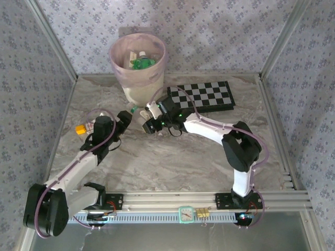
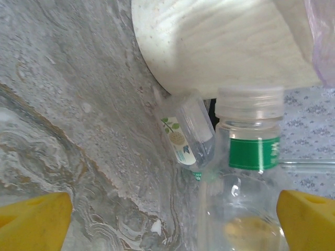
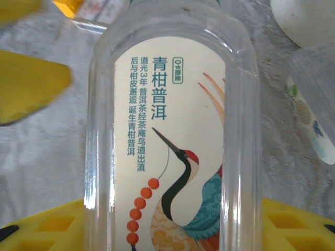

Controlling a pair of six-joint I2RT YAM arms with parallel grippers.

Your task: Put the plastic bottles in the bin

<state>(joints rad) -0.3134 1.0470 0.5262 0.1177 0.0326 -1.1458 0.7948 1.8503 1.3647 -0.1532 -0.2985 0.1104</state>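
Clearance governs this step: the right gripper [image 1: 151, 124], clamped on the clear crane-label bottle [image 3: 172, 130], is best raised straight up above the liner [image 1: 117, 67] before travelling toward 12 o'clock, where the bin [image 1: 135, 90] stands, and opened only over the centre of the mouth. The left gripper [image 1: 124, 120] hangs spread wide at 9 o'clock of the right. The bin holds a green bottle [image 1: 140, 64] and at least one white-capped bottle [image 1: 142, 54].

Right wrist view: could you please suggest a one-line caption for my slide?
Clear crane-label bottle held in the right gripper, a second bottle lying on the table.
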